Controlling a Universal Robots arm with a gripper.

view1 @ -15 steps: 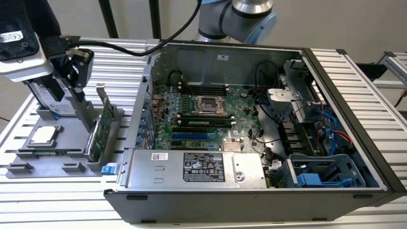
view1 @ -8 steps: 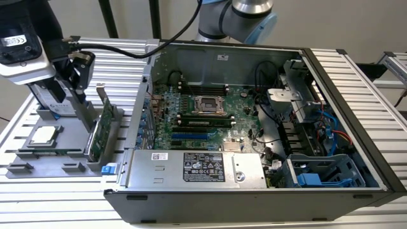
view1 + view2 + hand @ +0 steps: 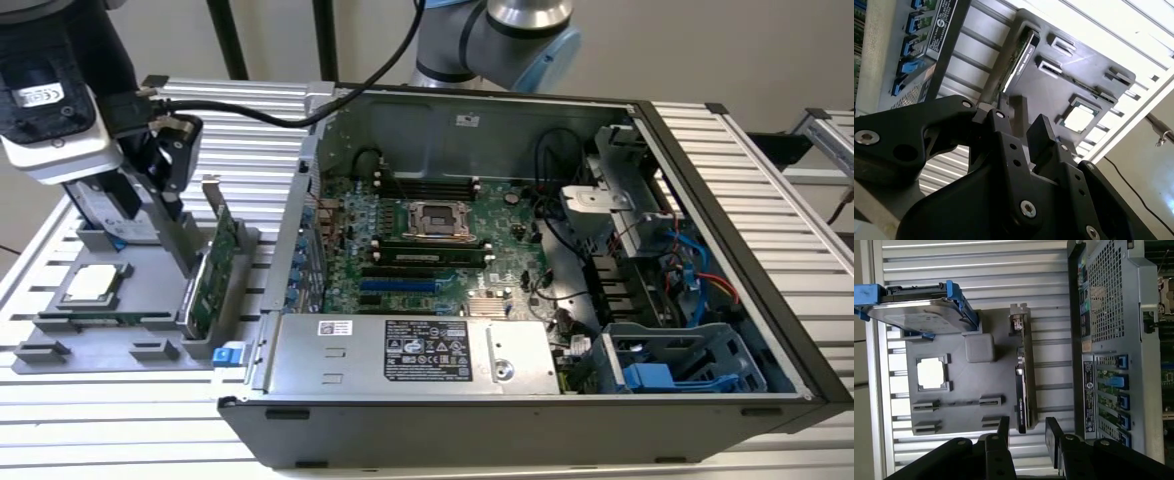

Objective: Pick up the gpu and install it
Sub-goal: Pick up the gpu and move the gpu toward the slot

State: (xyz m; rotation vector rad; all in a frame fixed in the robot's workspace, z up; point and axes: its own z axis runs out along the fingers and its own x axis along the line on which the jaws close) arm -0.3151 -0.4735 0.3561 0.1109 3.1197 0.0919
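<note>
The gpu (image 3: 210, 265) stands on its long edge in a slot of the grey holder tray (image 3: 94, 352), at about 9 o'clock from the open computer case (image 3: 534, 440) and just beside its side wall. In the exterior view the card's long axis runs from roughly 12 o'clock down to 6 o'clock, leaning a little toward 7, with the silver bracket end at the 12 o'clock end, rising above the board, and a green board face on show. The arm reaches in from 12 o'clock, bends over the tray at the exterior view's left, and points its wrist downward. The gripper (image 3: 167, 160) hangs above the tray at about 11 o'clock from the card, apart from it. In the first wrist view the gripper (image 3: 1029, 427) has its two black fingers (image 3: 1004, 430) spread with a clear gap, holding nothing, and the card's thin top edge lines up with that gap. A blue-framed hard drive (image 3: 914, 315) and a square processor chip (image 3: 931, 374) also sit on the tray.
</note>
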